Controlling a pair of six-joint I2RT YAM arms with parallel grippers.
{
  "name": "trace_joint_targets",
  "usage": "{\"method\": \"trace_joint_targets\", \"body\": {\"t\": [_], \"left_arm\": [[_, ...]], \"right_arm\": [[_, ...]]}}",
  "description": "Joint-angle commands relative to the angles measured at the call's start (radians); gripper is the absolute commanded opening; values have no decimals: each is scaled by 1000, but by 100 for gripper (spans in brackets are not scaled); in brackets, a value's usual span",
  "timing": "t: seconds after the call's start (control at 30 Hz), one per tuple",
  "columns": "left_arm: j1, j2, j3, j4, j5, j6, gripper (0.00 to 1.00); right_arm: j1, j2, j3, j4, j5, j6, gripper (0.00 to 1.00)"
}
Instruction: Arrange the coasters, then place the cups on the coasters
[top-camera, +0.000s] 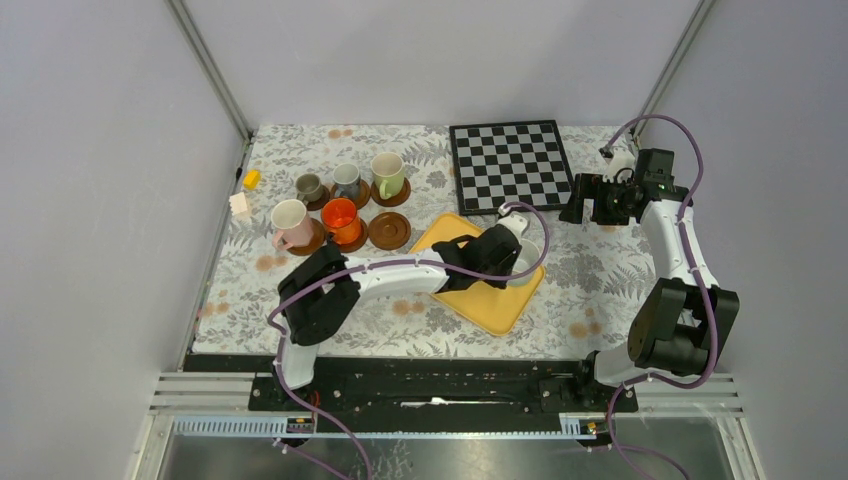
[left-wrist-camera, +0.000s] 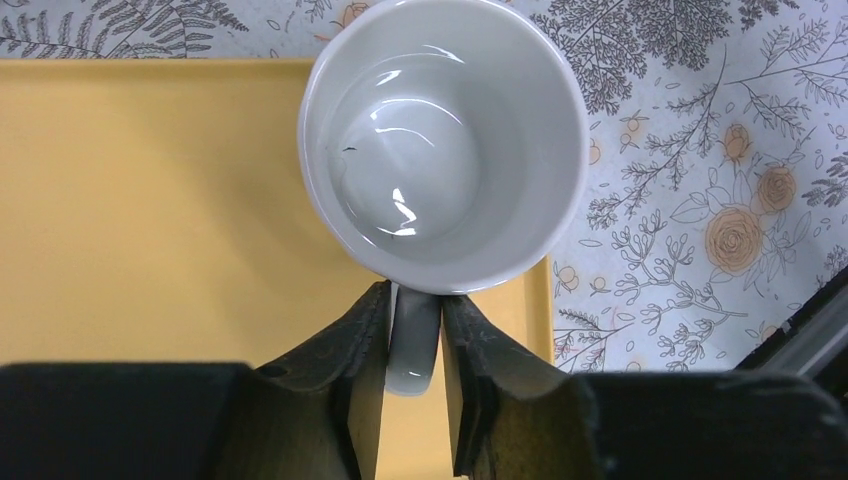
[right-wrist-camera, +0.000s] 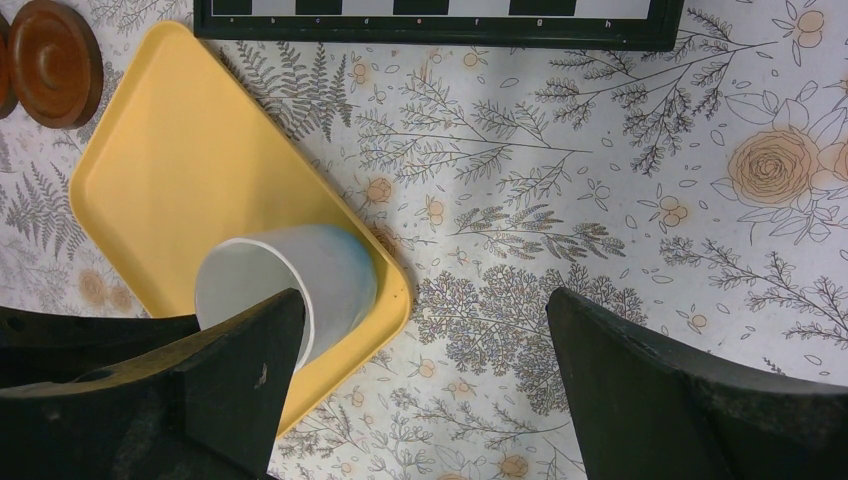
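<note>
A white cup (left-wrist-camera: 445, 140) stands upright on the far right corner of the yellow tray (left-wrist-camera: 150, 200). My left gripper (left-wrist-camera: 413, 300) is part open around its handle, one finger on each side. In the top view that gripper (top-camera: 512, 262) reaches across the tray (top-camera: 490, 305). Several dark-brown coasters lie at the left. They carry the grey-brown (top-camera: 309, 187), blue-grey (top-camera: 347, 180), pale green (top-camera: 388, 174), pinkish (top-camera: 290, 224) and orange-red (top-camera: 341, 220) cups. One coaster (top-camera: 389, 230) is bare. My right gripper (right-wrist-camera: 425, 330) hangs open over the patterned cloth, right of the tray.
A chessboard (top-camera: 510, 165) lies at the back, between the tray and my right gripper (top-camera: 582, 200). A small yellow block (top-camera: 251, 179) and a white block (top-camera: 240, 204) sit by the left wall. Grey walls enclose the table on three sides.
</note>
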Motion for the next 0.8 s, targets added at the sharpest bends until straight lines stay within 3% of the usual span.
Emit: {"method": "trace_joint_targets", "body": {"t": [0.0,0.1,0.23,0.3,0.43,0.6,0.77], "left_arm": [[12,1,15,32,44,13,26],[18,6,15,13,34,14,27],[23,5,15,9,33,19,41],[24,6,16,9,35,20,42],[24,8,21,3,33,29,31],[29,6,45,-40,33,37,2],[41,-42,36,-56,28,63,0]], "right_arm": [[-1,-22,3,1,-18,-18,98],[-1,-25,1,0,-20,-18,98],[-1,-26,0,-1,-21,-17,98],[-1,-28,1,-1,-21,-16,98],[-1,-27,1,1,-20,-15,98],[-1,-27,2,1,-20,-13,98],[-1,-28,2,-1,-23,-13,98]]}}
